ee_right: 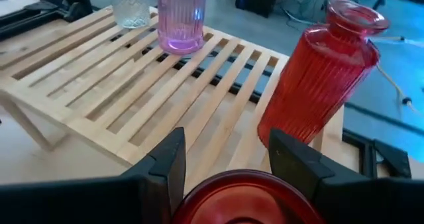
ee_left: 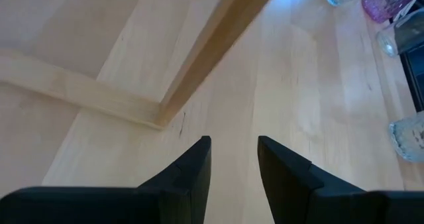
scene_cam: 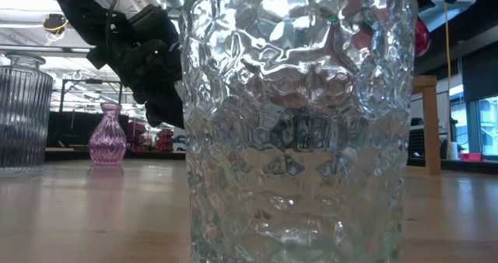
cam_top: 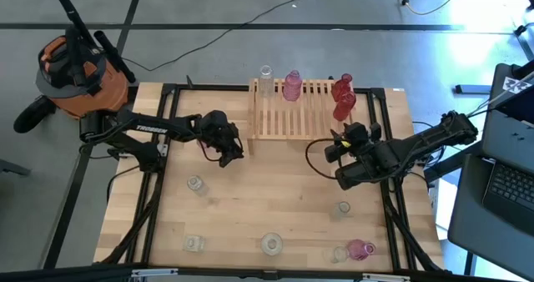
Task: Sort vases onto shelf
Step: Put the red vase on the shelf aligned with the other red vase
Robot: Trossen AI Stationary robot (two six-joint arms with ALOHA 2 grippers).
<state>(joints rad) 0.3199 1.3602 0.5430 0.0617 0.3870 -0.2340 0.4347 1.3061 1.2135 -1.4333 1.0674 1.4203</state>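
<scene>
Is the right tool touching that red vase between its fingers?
Touching. In the right wrist view the right tool has its fingers pressed against either side of the red vase's rim, with no gap showing.

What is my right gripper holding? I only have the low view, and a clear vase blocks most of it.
Observer: The right gripper is closed on a red vase, at the shelf's right front corner.
Operator: What's on the shelf so far?
Observer: Three pieces: a clear vase, a pink vase and one red vase at the right end.
Operator: And the left arm?
Observer: The left gripper is partly open and empty, above the table beside the shelf's left front corner.
</scene>
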